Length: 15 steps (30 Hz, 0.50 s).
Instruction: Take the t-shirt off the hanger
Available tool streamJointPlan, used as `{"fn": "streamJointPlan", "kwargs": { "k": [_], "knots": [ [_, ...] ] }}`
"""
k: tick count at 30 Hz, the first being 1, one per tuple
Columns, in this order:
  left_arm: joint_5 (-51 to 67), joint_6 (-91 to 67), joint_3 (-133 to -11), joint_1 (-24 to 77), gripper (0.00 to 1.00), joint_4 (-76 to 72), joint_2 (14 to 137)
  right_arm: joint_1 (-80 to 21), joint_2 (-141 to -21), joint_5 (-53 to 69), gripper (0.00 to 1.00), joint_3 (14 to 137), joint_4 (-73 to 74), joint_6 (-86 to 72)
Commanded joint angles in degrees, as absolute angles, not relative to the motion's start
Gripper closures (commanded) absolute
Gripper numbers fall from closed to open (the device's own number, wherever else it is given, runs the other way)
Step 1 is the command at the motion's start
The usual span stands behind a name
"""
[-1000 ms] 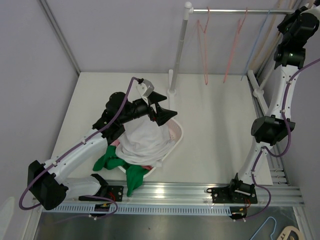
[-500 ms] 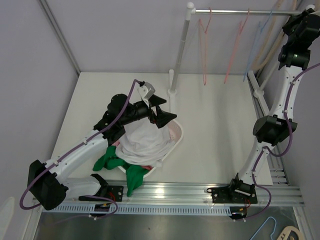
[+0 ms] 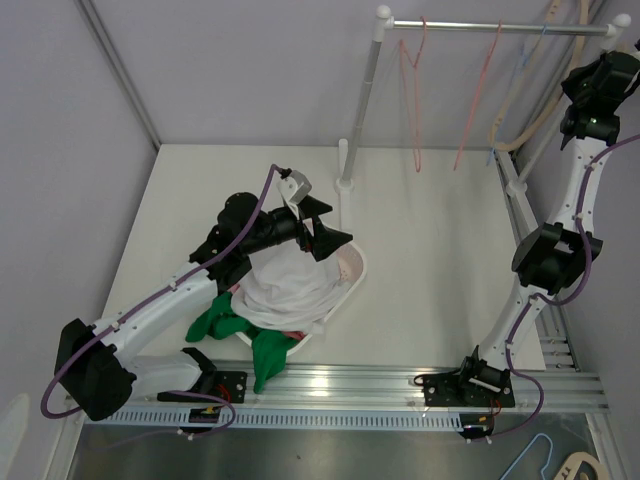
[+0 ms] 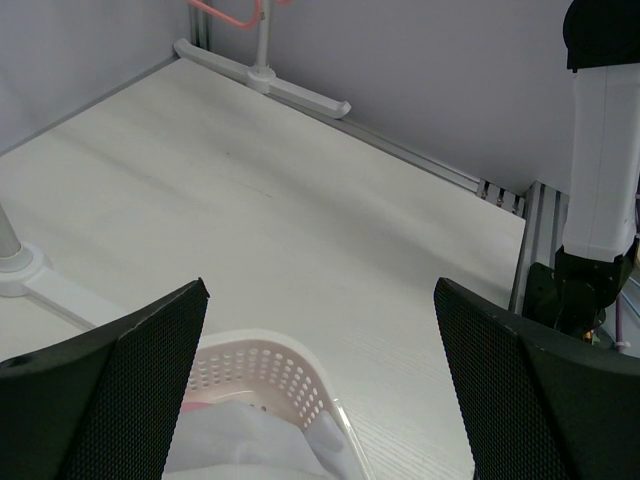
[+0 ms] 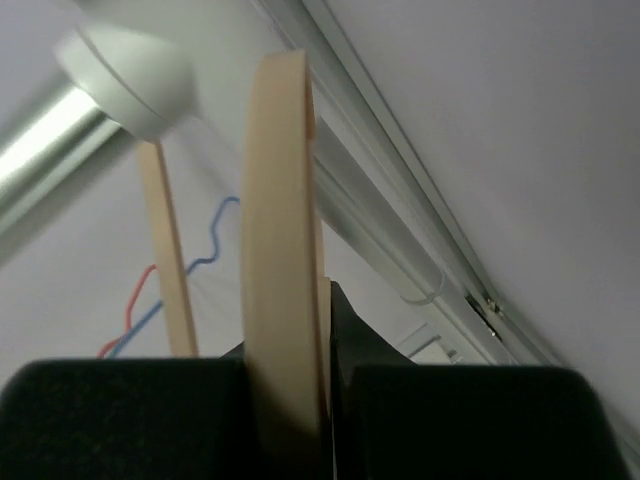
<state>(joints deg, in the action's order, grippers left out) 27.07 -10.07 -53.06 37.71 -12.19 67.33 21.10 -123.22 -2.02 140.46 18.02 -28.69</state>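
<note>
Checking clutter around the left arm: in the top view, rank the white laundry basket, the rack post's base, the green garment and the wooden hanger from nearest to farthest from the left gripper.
1. White laundry basket: right beneath the left gripper.
2. Rack post's base: just beyond.
3. Green garment: near-left.
4. Wooden hanger: far right, in the right gripper.

Pale wooden table (image 3: 440,260), white perforated basket (image 3: 353,268) toward seven o'clock (green cloth (image 3: 215,322) spilling beside it), rack base (image 3: 345,184) at twelve o'clock
</note>
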Motion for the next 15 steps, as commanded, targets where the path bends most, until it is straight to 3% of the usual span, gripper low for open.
{"fn": "streamJointPlan", "kwargs": {
  "k": [1, 8, 15],
  "knots": [
    [27.25, -9.58, -52.73, 37.0, 0.01, -15.12, 65.57, 18.81, -125.68, 5.62, 1.0, 137.99, 21.09, -28.04],
    [27.33, -9.32, -51.68, 37.0, 0.0, -15.73, 65.39, 19.07, -122.36, 5.62, 1.0, 137.56, 25.75, -23.03],
    [27.86, -9.49, -51.42, 37.0, 0.0, -15.73, 65.22, 18.98, -110.22, 3.17, 1.0, 121.47, 20.13, -21.1]
  ]
}}
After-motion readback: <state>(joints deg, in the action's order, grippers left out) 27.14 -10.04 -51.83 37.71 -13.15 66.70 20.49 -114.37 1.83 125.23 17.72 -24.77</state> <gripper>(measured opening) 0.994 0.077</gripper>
